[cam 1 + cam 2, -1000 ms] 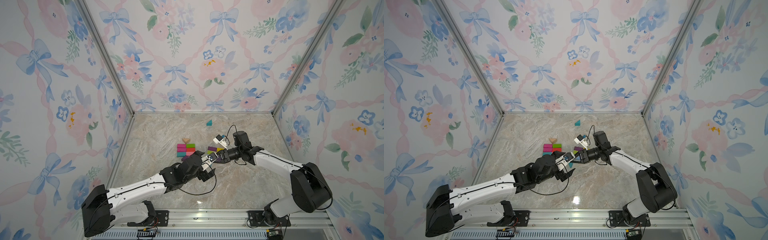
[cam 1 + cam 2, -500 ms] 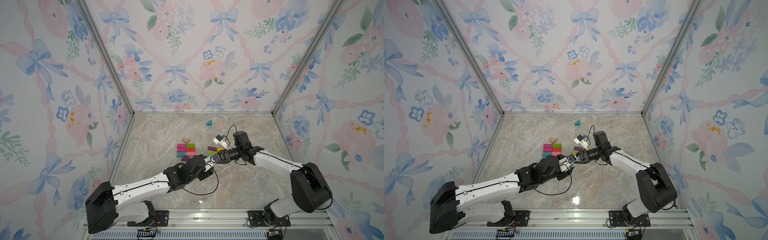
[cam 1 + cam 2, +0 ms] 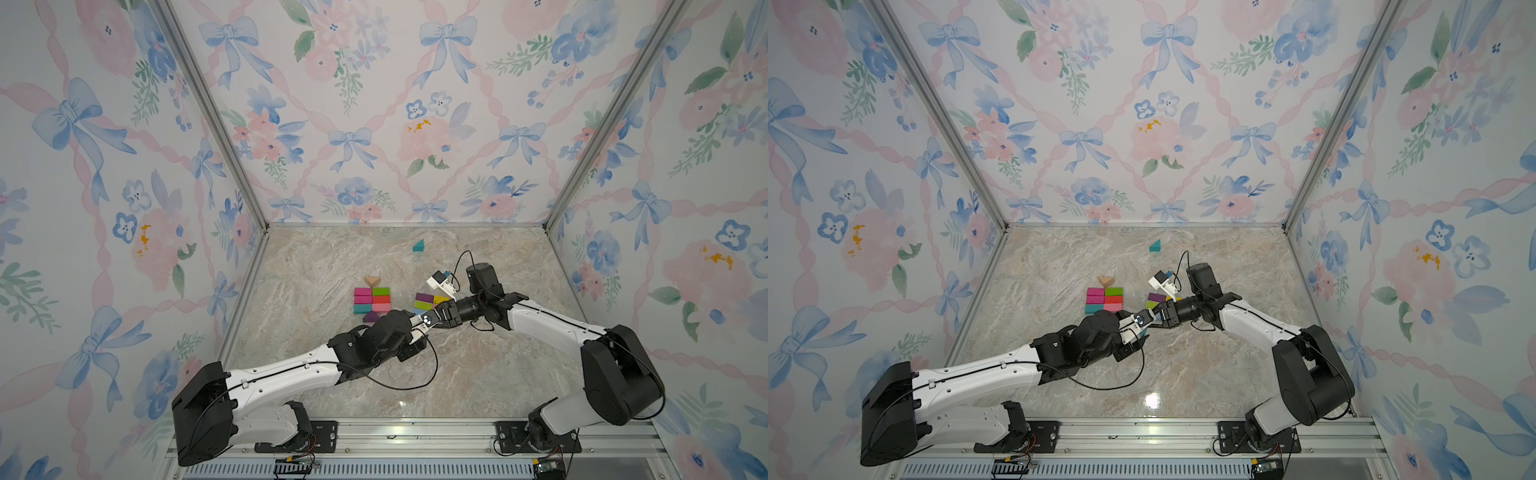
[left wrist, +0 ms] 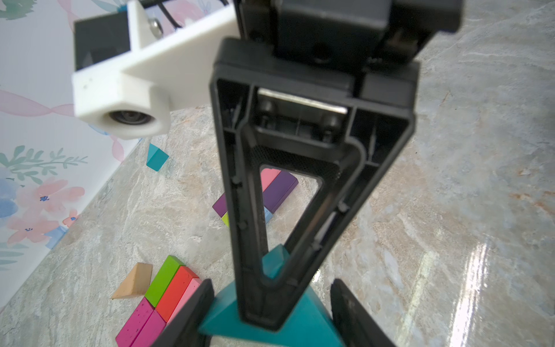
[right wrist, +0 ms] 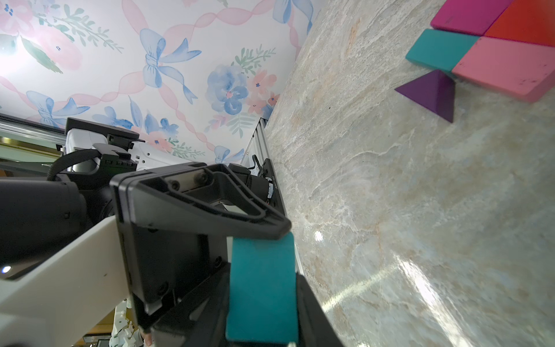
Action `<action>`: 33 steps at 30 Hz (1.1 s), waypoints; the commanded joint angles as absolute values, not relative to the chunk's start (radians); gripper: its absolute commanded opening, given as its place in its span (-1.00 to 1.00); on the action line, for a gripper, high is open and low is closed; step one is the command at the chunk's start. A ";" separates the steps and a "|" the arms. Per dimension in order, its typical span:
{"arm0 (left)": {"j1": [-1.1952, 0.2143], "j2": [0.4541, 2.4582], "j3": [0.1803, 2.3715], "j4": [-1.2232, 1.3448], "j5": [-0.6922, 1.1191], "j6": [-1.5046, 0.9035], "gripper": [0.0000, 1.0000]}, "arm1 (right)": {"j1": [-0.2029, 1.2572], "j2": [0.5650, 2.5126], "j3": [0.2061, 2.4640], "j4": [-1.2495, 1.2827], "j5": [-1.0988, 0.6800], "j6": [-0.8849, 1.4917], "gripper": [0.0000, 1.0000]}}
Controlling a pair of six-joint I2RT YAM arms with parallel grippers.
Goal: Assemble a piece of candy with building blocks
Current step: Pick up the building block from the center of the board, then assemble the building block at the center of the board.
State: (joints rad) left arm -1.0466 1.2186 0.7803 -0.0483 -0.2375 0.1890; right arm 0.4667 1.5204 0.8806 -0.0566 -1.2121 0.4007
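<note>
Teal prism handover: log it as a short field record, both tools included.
held item: teal prism
right tool: shut on the prism
left tool: fingers flank the prism, grip unclear
brick cluster: six bricks in two columns; tan prism at far end, purple prism at near end
spare: second teal prism, alone, far behind the cluster

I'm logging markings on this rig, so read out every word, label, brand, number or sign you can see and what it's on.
No readable text in any view.
Building blocks: plain coloured faces, no print.
Teal triangular block: plain.
Black mount by the rail: pale marks, too small to read.
Floral wall panels: pattern only, no words.
</note>
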 commanded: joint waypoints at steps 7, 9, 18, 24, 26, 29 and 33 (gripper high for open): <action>-1.046 1.211 0.810 -0.043 -0.266 0.188 -0.38 | 0.454 1.519 0.897 -0.137 -1.227 0.371 -0.40; -1.045 1.214 0.811 -0.044 -0.271 0.178 -0.42 | 0.453 1.513 0.900 -0.138 -1.221 0.371 -0.25; -1.056 1.256 0.827 -0.086 -0.290 -0.144 -0.43 | 0.197 1.476 0.740 0.165 -1.153 0.598 0.70; -1.087 1.362 0.841 -0.098 -0.314 -0.500 -0.33 | -0.008 1.349 0.762 -0.155 -0.954 0.390 0.82; -1.087 1.411 0.840 -0.101 -0.319 -0.601 -0.31 | -0.011 1.297 0.796 -0.273 -0.867 0.309 0.85; -1.088 1.499 0.849 -0.100 -0.335 -0.689 -0.30 | -0.012 1.238 0.820 -0.353 -0.772 0.256 0.88; -1.097 1.608 0.898 -0.101 -0.342 -0.719 -0.30 | -0.013 1.201 0.825 -0.399 -0.712 0.223 0.90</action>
